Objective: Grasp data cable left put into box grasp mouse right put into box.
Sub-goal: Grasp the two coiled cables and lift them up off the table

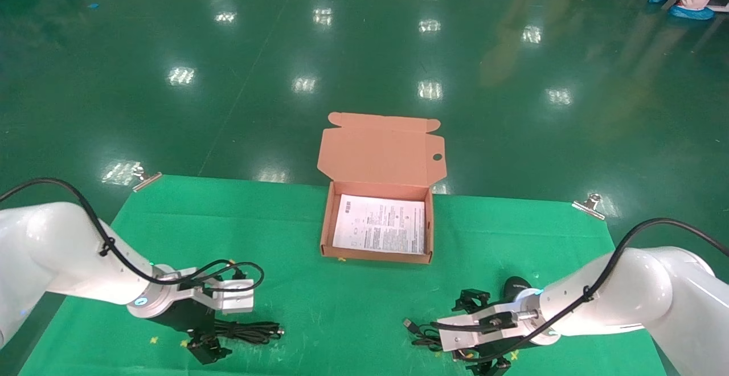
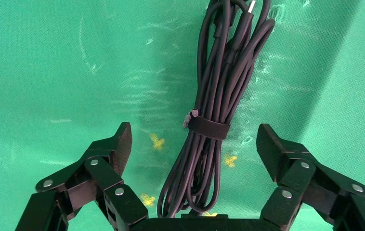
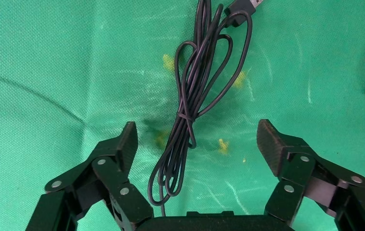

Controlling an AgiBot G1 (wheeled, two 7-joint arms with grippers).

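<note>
Data cable (image 2: 209,106), thick black strapped bundle, betw. spread left gripper (image 2: 194,144) jaws.

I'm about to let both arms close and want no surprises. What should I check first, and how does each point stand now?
1. Left gripper open: ok.
2. Data cable lies between the left fingers, strapped in one bundle: ok.
3. Right gripper open: ok.
4. Mouse between the right fingers: not ok; only its thin cord lies there.
5. Box open, lid back, only a leaflet inside: ok.
6. Cord clear of the data cable: ok, far apart on the green mat.
</note>
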